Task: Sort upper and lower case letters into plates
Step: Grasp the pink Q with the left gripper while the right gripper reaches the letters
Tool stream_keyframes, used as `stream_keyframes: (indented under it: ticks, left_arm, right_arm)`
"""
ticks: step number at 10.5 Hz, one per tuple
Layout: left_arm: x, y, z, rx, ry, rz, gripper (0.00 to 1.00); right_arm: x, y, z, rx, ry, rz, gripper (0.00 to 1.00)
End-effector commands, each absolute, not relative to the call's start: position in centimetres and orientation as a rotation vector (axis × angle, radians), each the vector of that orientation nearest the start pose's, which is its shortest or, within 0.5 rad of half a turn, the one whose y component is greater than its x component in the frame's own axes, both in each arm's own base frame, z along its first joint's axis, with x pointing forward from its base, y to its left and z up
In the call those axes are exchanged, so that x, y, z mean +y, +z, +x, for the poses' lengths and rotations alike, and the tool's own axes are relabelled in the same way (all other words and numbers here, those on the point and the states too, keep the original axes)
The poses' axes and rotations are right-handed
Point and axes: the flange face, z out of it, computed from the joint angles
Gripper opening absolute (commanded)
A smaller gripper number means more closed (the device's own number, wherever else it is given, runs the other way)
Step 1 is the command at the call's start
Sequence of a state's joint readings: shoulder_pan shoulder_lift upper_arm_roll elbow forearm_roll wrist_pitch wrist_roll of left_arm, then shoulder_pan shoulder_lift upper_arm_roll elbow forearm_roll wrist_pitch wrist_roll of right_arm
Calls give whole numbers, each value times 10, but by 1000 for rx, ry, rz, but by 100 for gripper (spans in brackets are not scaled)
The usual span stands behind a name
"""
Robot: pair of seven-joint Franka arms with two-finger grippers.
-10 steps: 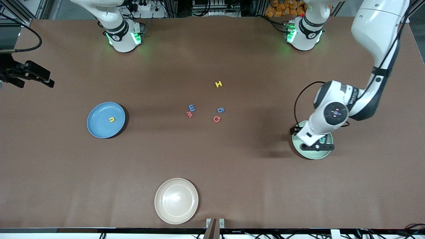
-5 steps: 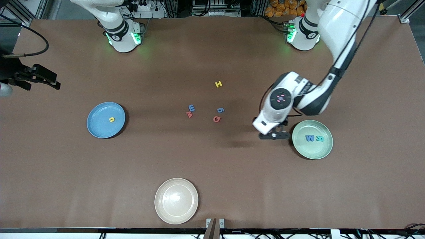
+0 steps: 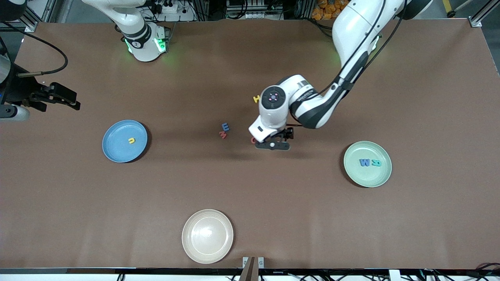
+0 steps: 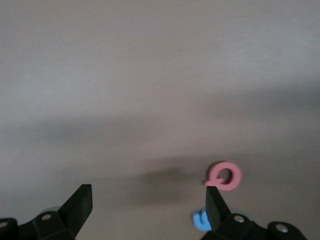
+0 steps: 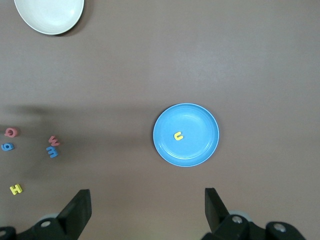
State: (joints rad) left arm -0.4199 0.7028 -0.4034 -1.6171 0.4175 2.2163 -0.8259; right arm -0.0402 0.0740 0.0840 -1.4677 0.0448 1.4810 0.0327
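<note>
Left hand (image 3: 272, 145) hangs over the loose letters mid-tabletop, fingers spread wide w/ nothing between them. In the left wrist view the red ring-shaped letter (image 4: 224, 175) lies just by one fingertip and a blue letter (image 4: 200, 219) peeks out beside it, so prob. lining up for one of those two. From the front camera, only a sliver of the red one shows under the wrist.

Right hand (image 3: 58, 96) hangs spread and empty, up near the right arm's end of the tabletop, farther from the front camera than the blue plate (image 3: 113, 150). It's drifting slowly inward, still clear of the work.

Sorting so far: blue plate holds one small yellow letter (image 3: 132, 140). Green plate (image 3: 381, 177), at the left arm's end, holds a blue letter (image 3: 364, 162) and a teal letter (image 3: 376, 163), side by side. Left to sort: yellow H (image 3: 256, 98), partly hidden by the left wrist, plus a blue/red pair (image 3: 224, 130) touching each other, toward the right arm's end from the left hand. Cream plate (image 3: 195, 249), nearest the front camera, is empty.

Surface: plain brown matte tabletop, soft arm shadows on it. Room: arm bases w/ green lights along the top edge, cables and metal framing around.
</note>
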Motion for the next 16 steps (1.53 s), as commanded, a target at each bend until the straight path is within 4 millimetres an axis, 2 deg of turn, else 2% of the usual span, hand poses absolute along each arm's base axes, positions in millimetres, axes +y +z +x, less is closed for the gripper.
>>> stream_keyframes:
  ticks: [1,2,3,6,8,10,12,14,16]
  left_arm:
    - [-488,216,509,510,-136,-3034,100]
    - [-497,209,498,659,-112,-3005,100]
    - [-503,202,490,721,-91,-2994,100]
    - [-522,195,470,778,-69,-2995,100]
    - [-523,190,467,789,-57,-2992,100]
    - [-525,188,466,799,-66,-2998,100]
    - [-527,184,467,806,-86,-3015,100]
    - [-526,184,468,812,-86,-3014,100]
    - [-524,180,468,811,-81,-3011,99]
  right_arm:
    - [34,620,565,7,104,-3083,100]
    - [34,620,564,7,111,-3083,100]
    - [34,620,564,5,113,-3083,100]
    - [34,619,564,5,118,-3083,100]
    - [35,617,565,5,118,-3083,100]
    - [39,604,569,39,106,-3084,100]
    - [64,586,574,72,96,-3085,100]
    - [106,559,579,31,153,-3090,100]
    - [136,536,579,-25,186,-3094,100]
